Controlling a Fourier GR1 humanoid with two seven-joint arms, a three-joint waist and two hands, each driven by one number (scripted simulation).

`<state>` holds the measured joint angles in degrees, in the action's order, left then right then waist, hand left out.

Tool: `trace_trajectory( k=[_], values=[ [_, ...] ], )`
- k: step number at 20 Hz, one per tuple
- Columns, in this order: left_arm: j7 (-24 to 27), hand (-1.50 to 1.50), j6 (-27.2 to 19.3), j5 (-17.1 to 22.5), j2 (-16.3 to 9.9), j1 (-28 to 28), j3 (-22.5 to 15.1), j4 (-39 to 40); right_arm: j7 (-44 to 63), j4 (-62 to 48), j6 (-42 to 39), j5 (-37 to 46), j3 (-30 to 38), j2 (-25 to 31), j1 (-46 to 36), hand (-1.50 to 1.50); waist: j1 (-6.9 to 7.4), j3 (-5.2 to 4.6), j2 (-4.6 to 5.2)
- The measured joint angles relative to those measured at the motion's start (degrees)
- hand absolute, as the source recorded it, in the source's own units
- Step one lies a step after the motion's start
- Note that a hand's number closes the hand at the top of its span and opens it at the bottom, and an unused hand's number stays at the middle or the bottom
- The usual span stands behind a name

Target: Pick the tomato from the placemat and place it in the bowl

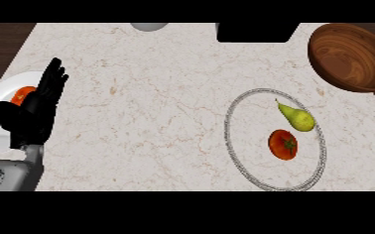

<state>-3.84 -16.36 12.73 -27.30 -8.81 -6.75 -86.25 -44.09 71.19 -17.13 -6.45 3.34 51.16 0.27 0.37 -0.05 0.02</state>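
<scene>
Counter (147, 104): pale marbled top, seen steeply from above, with a strip of dark wood showing past its upper left corner.

Placemat (233, 139): round, same pale tone as the counter, marked out by a grey patterned border. It lies right of centre, toward the near edge.

Tomato (282, 144): red, green stem scar facing up, lying on the placemat in its lower middle part. No hand touches it.

Pear (296, 117): yellow-green, stalk pointing up and left, also on the placemat, just above and right of the tomato. The two lie close together; whether they touch cannot be told.

Bowl (344, 57): brown wood, at the upper right, partly cut by the right edge. It stands apart from the placemat, beyond its upper right rim, and nothing is seen inside it.

Left hand (40, 104): black, on a grey forearm rising from the lower left corner. Fingers straight and pointing up, holding nothing, resting at the left edge, well apart from the tomato.

Right hand: does not show.

Plate (16, 84): white, at the far left edge, mostly hidden behind the left hand. A red-orange item (22, 95) lies on it (too much covered to identify).

Other items along the far edge: a pale rounded object (149, 27) near top centre, and a black block (256, 32) to its right, both cut off by the view's upper limit.
</scene>
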Motion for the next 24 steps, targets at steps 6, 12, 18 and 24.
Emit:
trace_trajectory(
  k=[6,12,18,24],
  values=[
    [-0.10,0.00,0.45,-1.06,1.09,0.46,0.45,-0.04,5.08,3.08,-2.44,7.31,-5.24,1.03,-3.32,-1.50,0.05,0.02,0.01],
    [-0.36,0.00,1.65,-1.74,1.46,0.23,1.86,0.06,9.52,4.12,-5.70,14.13,-9.97,-0.01,-7.48,-1.50,0.11,0.03,0.03],
    [-0.38,0.00,2.46,-2.94,2.43,-0.31,3.02,0.60,12.59,3.85,-6.46,22.46,-14.28,-2.57,-9.10,-1.50,-0.08,0.04,0.02],
    [-0.92,0.00,3.96,-4.06,3.46,-0.25,4.45,0.53,14.66,5.62,-1.26,28.64,-13.53,-7.92,-8.70,-1.50,-0.29,0.04,-0.05]
  ],
)
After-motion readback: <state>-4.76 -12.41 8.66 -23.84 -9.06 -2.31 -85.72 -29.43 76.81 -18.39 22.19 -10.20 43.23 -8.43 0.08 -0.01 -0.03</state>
